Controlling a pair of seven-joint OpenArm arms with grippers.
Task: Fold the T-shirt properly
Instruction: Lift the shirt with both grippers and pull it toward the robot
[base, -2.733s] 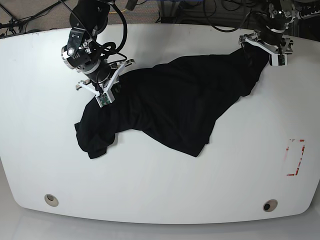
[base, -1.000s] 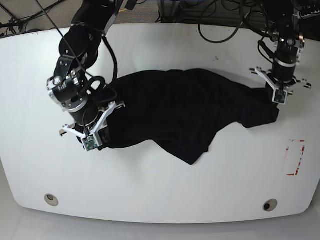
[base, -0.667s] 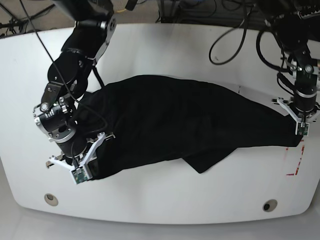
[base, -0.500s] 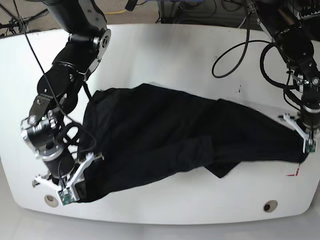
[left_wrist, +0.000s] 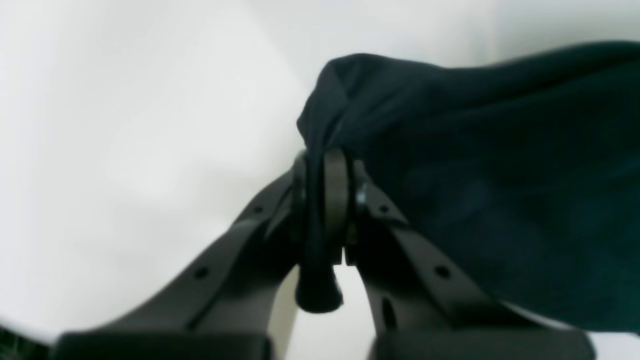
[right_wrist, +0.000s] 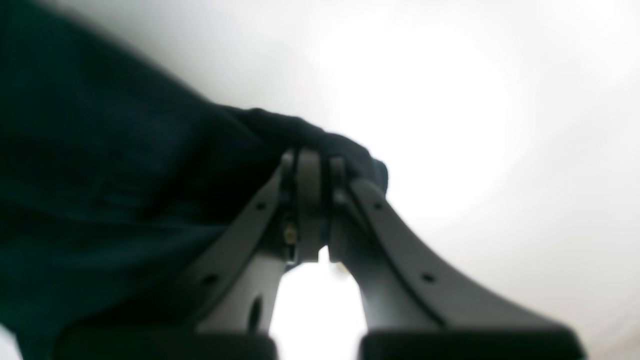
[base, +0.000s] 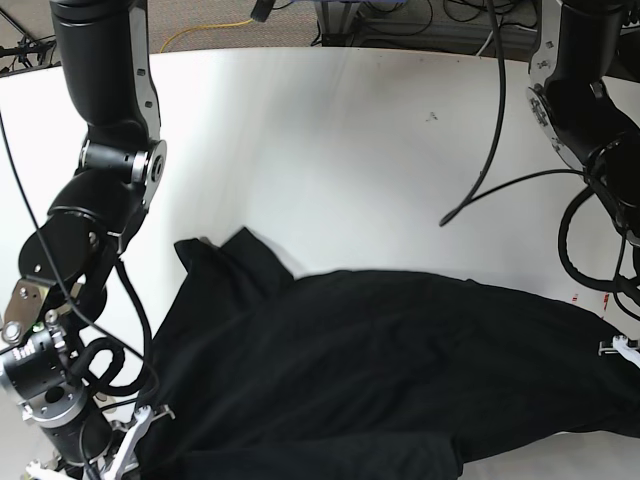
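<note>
T-shirt (base: 370, 370): plain black, short-sleeved, no print. It is held up in the air by both claws, spread wide above the near part of the white bench (base: 330, 150), reaching from the near left corner to the right edge of the base view; a sleeve-like flap points toward the far left. The fabric is rumpled, with a loose fold along its near edge.

Left claw (left_wrist: 325, 165): jaws pinched together on a bunched edge of the T-shirt (left_wrist: 500, 165), a thin strip of cloth caught between the fingers and hanging below them. The rest of the cloth trails off to the right in the left wrist view.

Right claw (right_wrist: 312, 167): jaws closed on a gathered edge of the T-shirt (right_wrist: 110, 175), which stretches away to the left in the right wrist view.

Both wrist views are blurred. The black arms stand at the left and right sides of the base view, with cables behind.
</note>
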